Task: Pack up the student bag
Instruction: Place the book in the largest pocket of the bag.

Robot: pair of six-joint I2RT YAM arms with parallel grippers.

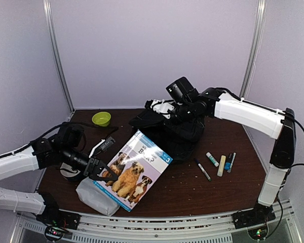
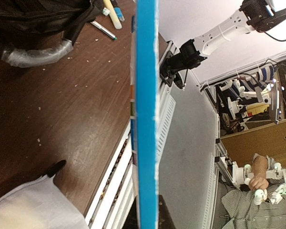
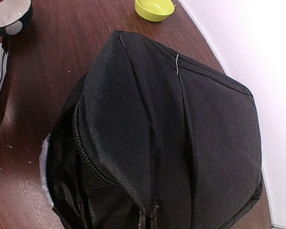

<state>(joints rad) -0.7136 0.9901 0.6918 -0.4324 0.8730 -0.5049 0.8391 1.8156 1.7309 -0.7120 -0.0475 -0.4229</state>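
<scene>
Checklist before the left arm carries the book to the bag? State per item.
1. Left gripper shut on the dog-cover paperback book: ok.
2. Right gripper pinching the large black fabric backpack, fabric tented: ok.
3. Zipper opening parted: ok. Wide enough for the book: cannot tell.
4. Nothing between book and backpack in the top view: ok.
5. Pens and markers packed: not ok, lying on the brown table.

place: robotics lab | evidence: white-panelled booth (image 1: 152,50); other robot rigs (image 2: 240,98); person in striped shirt (image 2: 255,207)
</scene>
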